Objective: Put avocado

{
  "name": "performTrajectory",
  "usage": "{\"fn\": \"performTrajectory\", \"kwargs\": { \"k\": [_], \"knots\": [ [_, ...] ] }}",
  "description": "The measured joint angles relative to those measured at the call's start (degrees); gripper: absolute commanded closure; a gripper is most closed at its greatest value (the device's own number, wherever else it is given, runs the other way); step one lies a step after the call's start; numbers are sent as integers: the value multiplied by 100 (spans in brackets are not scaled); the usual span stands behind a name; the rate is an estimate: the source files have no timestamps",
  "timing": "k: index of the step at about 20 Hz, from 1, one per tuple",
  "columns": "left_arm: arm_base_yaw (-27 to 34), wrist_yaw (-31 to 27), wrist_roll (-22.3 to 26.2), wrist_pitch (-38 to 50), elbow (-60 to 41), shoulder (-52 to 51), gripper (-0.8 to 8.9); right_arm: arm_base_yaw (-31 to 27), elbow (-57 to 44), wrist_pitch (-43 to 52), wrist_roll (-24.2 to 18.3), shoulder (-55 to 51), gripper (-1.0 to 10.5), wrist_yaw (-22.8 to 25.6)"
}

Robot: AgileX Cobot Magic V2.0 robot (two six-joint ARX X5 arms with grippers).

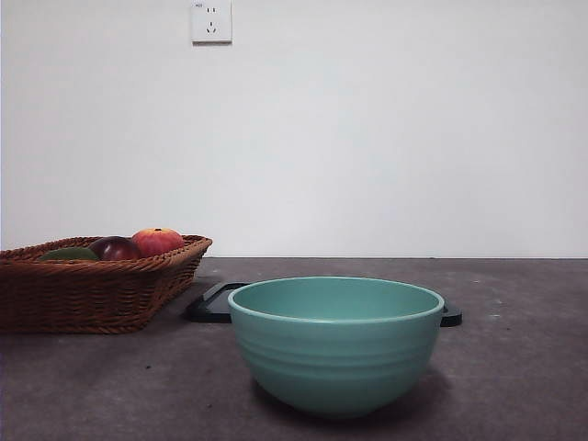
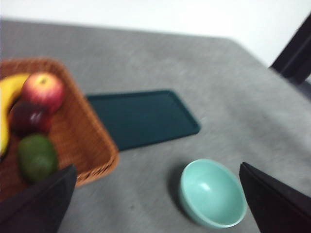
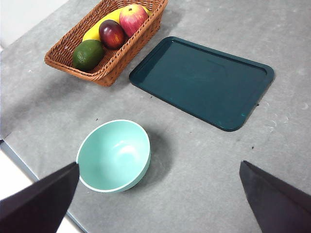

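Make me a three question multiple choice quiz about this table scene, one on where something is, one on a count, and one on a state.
1. Where is the avocado?
A. in the wicker basket
B. in the green bowl
C. on the dark tray

2. How many fruits lie in the basket?
A. two
B. four
C. six

3. What is in the bowl?
A. an avocado
B. a banana
C. nothing

Answers:
1 A, the avocado sits at one end of the basket beside the maroon fruit.
2 B, the right wrist view shows the avocado, the maroon fruit, a red-yellow fruit and a banana.
3 C, both wrist views show only its bare inside.
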Motion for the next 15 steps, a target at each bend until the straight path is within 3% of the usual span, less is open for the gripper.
{"fn": "performTrajectory", "kwargs": {
  "k": [6, 15],
  "knots": [
    [15, -623, -621, -433, 144, 1460, 45, 0, 0, 0, 0, 0, 374, -11],
    [17, -1333, -251, -675, 1445, 4505, 45, 0, 0, 0, 0, 0, 374, -11]
  ]
}}
